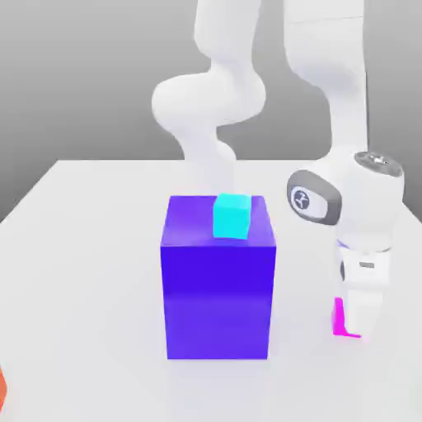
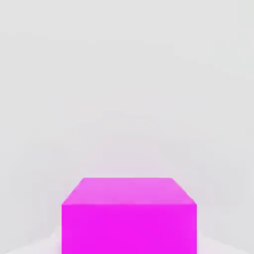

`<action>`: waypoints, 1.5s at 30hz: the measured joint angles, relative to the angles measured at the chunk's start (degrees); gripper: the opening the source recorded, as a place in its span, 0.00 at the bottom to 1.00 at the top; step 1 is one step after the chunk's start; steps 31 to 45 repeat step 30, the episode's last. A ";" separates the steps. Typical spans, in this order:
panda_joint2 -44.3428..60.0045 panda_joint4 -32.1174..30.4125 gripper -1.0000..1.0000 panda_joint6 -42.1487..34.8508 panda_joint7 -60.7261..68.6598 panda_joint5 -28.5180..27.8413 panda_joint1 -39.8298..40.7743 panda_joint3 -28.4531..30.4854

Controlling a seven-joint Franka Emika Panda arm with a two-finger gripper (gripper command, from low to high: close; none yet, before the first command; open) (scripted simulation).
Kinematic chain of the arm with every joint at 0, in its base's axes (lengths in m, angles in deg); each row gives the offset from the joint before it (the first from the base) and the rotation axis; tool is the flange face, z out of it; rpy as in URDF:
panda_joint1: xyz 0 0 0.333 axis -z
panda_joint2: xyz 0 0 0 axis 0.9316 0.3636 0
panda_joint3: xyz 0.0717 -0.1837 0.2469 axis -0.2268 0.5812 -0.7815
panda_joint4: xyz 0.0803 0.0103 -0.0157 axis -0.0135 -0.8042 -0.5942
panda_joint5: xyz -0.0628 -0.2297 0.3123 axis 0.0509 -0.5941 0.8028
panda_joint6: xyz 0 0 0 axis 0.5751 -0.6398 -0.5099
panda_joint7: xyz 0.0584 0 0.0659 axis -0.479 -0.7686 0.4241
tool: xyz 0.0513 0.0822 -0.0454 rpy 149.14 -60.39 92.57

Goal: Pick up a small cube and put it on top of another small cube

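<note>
Farthest to the exterior view's left from the jaws, well apart from them, part of an orange-red thing (image 1: 2,389) shows at the picture's edge. Next, between that and the jaws, a big blue-violet block (image 1: 218,301) stands upright on the pale counter (image 1: 82,288), apart from the jaws on their exterior view's left side. On top of the block sits the small cyan cube (image 1: 232,216), higher than the jaws and likewise to the exterior view's left of them.

Then comes the small magenta-pink cube (image 1: 338,318), low down at the jaws. In the exterior view its bright face peeks out just to the left of them, with a thin strip of the same pink running along below; the rest is hidden behind the white of the jaws. The hand view shows its top and one side face squarely, with pale wedges close against it on either side.

The jaws are clamped on the magenta-pink cube, pointing down. Above them is the white arm (image 1: 350,194), its grey-rimmed round joint to the exterior view's left of its wrist. Whether the pink cube touches the counter, I cannot tell.
</note>
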 joint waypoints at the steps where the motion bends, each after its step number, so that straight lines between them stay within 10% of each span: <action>1: -1.70 -0.34 0.00 -1.37 0.41 0.50 0.57 -0.69; 6: -10.39 -1.17 0.00 -9.19 2.85 4.64 1.69 -2.81; 26: 8.81 33.03 0.00 -24.15 -17.09 5.63 -1.40 1.07; 27: 10.03 33.18 1.00 -23.07 -17.19 5.55 -1.48 1.17; 45: 10.03 33.18 1.00 -23.07 -17.18 5.55 -1.48 1.17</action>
